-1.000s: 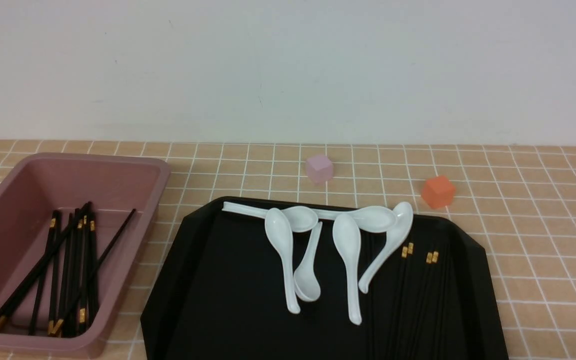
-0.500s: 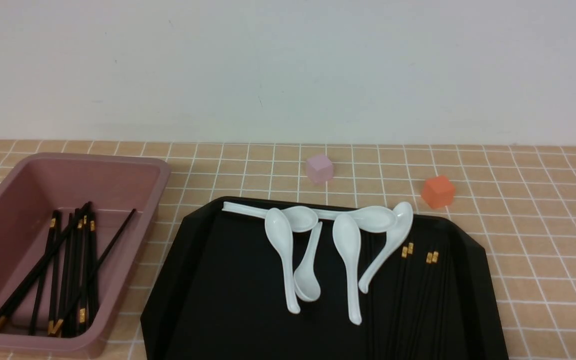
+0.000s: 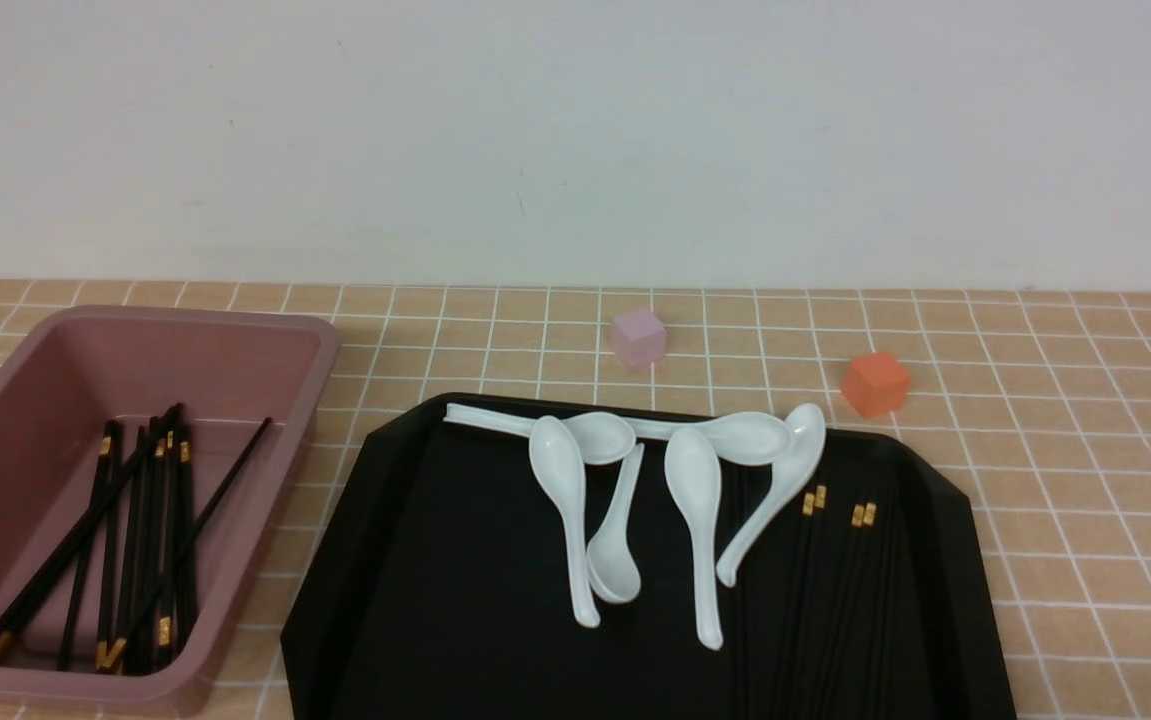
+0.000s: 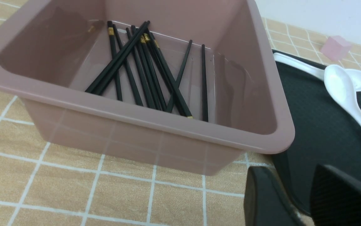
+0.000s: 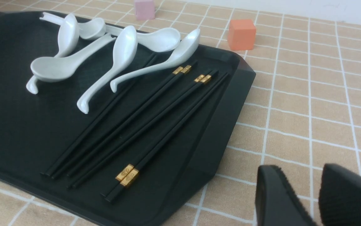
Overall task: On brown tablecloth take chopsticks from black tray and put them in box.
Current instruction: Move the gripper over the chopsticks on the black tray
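Chopsticks (image 5: pixel 136 131) lie side by side on the black tray's (image 5: pixel 17 131) right part, just beside the white spoons (image 5: pixel 120 56). More are piled in the box (image 4: pixel 130 135) (left on the tabletop). Left end effector (image 4: pixel 290 171) and right end effector (image 5: pixel 299 169) hover narrowly parted, seemingly empty, though cropped.

No words, numbers or brand marks to read anywhere here. The gold bands (image 5: pixel 127 175) on the chopsticks (image 5: pixel 155 131) carry an embossed pattern, too small to make out.
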Motion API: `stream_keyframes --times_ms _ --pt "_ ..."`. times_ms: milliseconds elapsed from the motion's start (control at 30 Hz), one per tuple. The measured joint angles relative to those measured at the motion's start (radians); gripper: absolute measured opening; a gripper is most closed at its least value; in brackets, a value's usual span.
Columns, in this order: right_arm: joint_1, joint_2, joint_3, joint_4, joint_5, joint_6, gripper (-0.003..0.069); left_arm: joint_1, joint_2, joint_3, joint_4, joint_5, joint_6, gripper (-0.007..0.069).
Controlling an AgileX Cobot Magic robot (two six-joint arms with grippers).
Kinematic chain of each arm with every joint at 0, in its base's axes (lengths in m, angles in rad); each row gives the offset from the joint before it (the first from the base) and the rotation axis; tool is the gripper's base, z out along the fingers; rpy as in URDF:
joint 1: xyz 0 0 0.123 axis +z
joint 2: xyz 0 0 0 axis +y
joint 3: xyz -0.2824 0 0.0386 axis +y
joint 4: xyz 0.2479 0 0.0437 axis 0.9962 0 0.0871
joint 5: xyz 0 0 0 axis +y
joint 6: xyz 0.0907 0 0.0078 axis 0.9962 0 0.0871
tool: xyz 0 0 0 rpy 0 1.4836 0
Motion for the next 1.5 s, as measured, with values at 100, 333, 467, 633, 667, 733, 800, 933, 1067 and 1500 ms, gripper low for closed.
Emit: stream_keyframes --times_ms 100,333,467,633,667,733,800,933,1067,1500 --pt "0.000 0.000 0.000 0.043 -0.009 0.007 0.0239 0.000 0.000 0.000 0.000 0.000 0.000 0.0239" --pt "0.000 0.000 0.006 0.561 -0.157 0.162 0.0239 0.000 0.000 0.000 0.000 0.000 0.000 0.0239" --pt "0.000 0.000 0.006 0.711 -0.205 0.175 0.0239 0.000 0.000 0.000 0.000 0.000 0.000 0.0239" --pt "0.000 0.000 0.005 0.817 -0.316 0.179 0.0239 0.000 0.000 0.000 0.000 0.000 0.000 0.0239" --pt "0.000 0.000 -0.006 0.818 -0.330 0.175 0.0239 0.000 0.000 0.000 0.000 0.000 0.000 0.0239" --pt "0.000 0.001 -0.058 0.808 -0.329 0.132 0.0239 0.000 0.000 0.000 0.000 0.000 0.000 0.0239" --pt "0.000 0.022 -0.140 0.774 -0.299 0.073 0.0227 0.000 0.000 0.000 0.000 0.000 0.000 0.0239" --pt "0.000 0.237 -0.441 0.612 0.001 -0.094 0.0123 0.000 0.000 0.000 0.000 0.000 0.000 0.0239" --pt "0.000 0.549 -0.639 0.465 0.397 -0.113 0.0010 0.000 0.000 0.000 0.000 0.000 0.000 0.0239" --pt "0.253 1.332 -0.809 0.492 0.500 -0.073 0.0074 0.000 0.000 0.000 0.000 0.000 0.000 0.0239"
